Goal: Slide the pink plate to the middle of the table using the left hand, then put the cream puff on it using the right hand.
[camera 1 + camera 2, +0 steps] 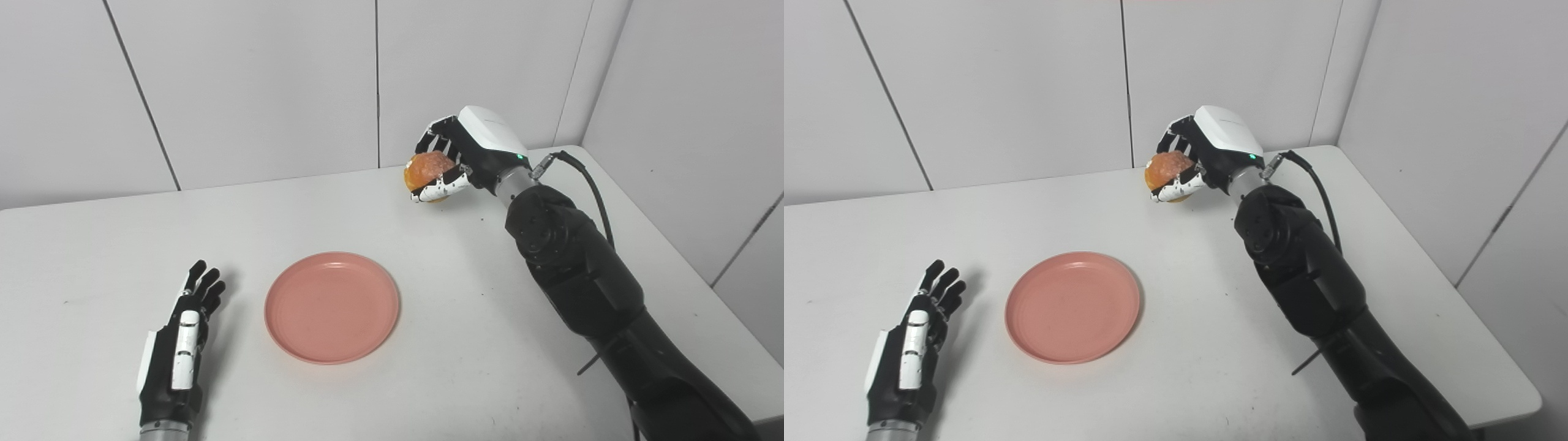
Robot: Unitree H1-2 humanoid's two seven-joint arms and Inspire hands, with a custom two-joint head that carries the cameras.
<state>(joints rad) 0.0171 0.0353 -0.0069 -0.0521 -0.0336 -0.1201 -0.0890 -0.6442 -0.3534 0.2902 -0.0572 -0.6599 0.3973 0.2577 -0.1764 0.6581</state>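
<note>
The cream puff (427, 171) sat clutched in the right hand (456, 160), near the table's (92, 257) far edge. The pink plate (332, 307) lay mid-table (sliding apparently done); the left hand (180, 343) rested beside it, fingers spread, empty. Next: carrying the puff over the plate.

Paired head cameras, steeply down, probably near table (465, 367)

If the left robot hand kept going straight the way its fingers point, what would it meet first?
Nothing on the table, as far as I can tell: the left robot hand points at the back wall, passing left of the pink plate.
</note>
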